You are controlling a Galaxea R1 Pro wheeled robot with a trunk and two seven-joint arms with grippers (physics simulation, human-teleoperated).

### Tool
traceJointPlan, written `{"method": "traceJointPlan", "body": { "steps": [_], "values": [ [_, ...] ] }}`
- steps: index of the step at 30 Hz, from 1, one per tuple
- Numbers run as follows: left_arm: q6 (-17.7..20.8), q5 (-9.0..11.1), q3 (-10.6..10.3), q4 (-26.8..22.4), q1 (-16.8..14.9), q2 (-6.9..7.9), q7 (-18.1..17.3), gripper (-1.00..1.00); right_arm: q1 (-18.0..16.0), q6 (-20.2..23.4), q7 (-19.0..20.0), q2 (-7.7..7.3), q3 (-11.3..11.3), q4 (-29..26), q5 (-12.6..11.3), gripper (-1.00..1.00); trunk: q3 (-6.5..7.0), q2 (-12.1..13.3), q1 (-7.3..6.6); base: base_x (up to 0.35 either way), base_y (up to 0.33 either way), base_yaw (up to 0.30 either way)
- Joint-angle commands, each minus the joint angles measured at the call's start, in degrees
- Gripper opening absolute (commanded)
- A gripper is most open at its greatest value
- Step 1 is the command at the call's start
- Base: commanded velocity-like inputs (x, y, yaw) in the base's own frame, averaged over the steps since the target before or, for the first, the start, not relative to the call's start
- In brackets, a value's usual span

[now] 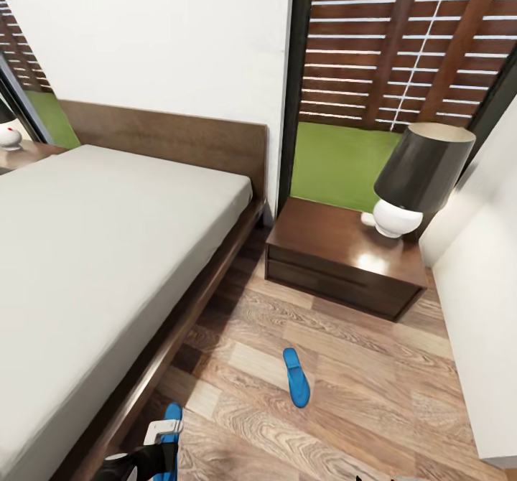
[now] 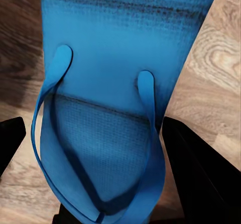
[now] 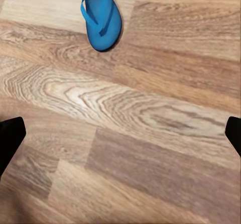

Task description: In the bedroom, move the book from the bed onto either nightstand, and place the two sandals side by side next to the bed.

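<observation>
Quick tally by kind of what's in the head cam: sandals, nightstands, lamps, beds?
Sandals: 2, one on open floor, one at the left gripper by the bed frame
Nightstands: 2
Lamps: 2
Beds: 1
Total: 7

Of two blue sandals, one lies on the wood-plank floor out in the open between the bed and the nightstand, the other sandal (image 1: 171, 431) is in my left gripper's grasp, close along the bed frame's edge. There is one bed (image 1: 93, 251), two nightstands (image 1: 345, 258) (image 1: 25, 154) and two lamps (image 1: 416, 179) (image 1: 8, 133).
</observation>
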Motion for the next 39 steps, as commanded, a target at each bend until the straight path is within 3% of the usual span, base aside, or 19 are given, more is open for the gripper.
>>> {"method": "traceJointPlan", "body": {
  "steps": [1, 9, 13, 16, 17, 20, 22, 23, 25, 26, 30, 39],
  "values": [
    [0.3, -0.6, 0.5, -0.1, 0.0, -0.05, -0.5, -1.0, -0.1, -0.1, 0.6, -0.03, -0.2, 0.2, -0.4, 1.0, -0.04, 0.0, 0.02, 0.258, 0.0, 0.0],
    [-2.1, -0.7, 0.0, -0.4, 0.0, -0.49, -0.5, -1.0, -0.1, -0.1, 0.6, -0.03, -0.2, 0.2, -0.4, 1.0, -0.04, 0.0, 0.02, 0.162, 0.0, 0.0],
    [-2.7, -0.7, -1.0, -1.7, -0.1, -1.85, -0.4, -1.0, -0.1, -0.1, 0.6, -0.04, -0.2, 0.2, -0.5, 1.0, -0.04, 0.0, 0.02, 0.014, 0.0, 0.0],
    [-2.6, -0.7, -1.3, -6.2, -0.5, -2.32, -0.5, -1.0, -0.1, -0.1, 0.6, -0.07, -0.2, 0.2, -0.5, 1.0, -0.04, 0.0, 0.02, 0.003, 0.0, 0.0],
    [-2.6, -0.7, -1.6, -10.2, -0.6, -2.51, -0.6, -1.0, -0.1, -0.1, 0.6, -0.04, -0.2, 0.2, -0.4, 1.0, -0.04, 0.0, 0.02, 0.0, 0.0, 0.0],
    [-2.5, -0.7, -2.5, -13.2, -0.6, -3.08, -0.6, -1.0, -0.1, -0.1, 0.6, -0.06, -0.2, 0.1, -0.4, 1.0, -0.04, 0.0, 0.02, 0.0, 0.0, 0.0],
    [-2.5, -0.7, -3.9, -14.8, -0.6, -3.5, -0.6, -1.0, -0.1, -0.1, 0.6, -0.03, -0.1, 0.1, -0.4, 1.0, -0.04, 0.0, 0.02, 0.0, 0.0, 0.0],
    [-2.4, -0.7, -10.3, -16.4, -0.6, -4.09, -0.6, -1.0, -0.1, -0.1, 0.6, -0.04, -0.1, 0.2, -0.5, 1.0, -0.04, 0.0, 0.02, 0.0, 0.0, 0.0],
    [-2.4, -0.6, -11.8, -16.4, -0.6, -4.14, -0.6, -1.0, -0.1, -0.1, 0.6, -0.05, -0.1, 0.2, -0.5, 1.0, -0.04, 0.0, 0.02, 0.0, 0.0, 0.0],
    [-2.5, -0.6, -13.5, -16.6, -0.7, -4.55, -0.7, -1.0, -0.1, -0.1, 0.6, -0.06, -0.1, 0.2, -0.4, 1.0, -0.04, 0.0, 0.02, 0.0, 0.0, 0.0],
    [-2.5, -0.6, -13.9, -19.9, -1.0, -6.48, -0.5, -1.0, -0.1, -0.1, 0.6, -0.01, -0.1, 0.2, -0.4, 1.0, -0.04, 0.0, 0.02, 0.0, 0.0, 0.0],
    [-2.6, -0.6, -14.8, -24.1, -1.2, -8.13, -0.5, -1.0, -0.1, -0.1, 0.5, -0.05, -0.1, 0.2, -0.4, 1.0, -0.04, 0.0, 0.02, 0.0, 0.0, 0.0]
  ]
}}
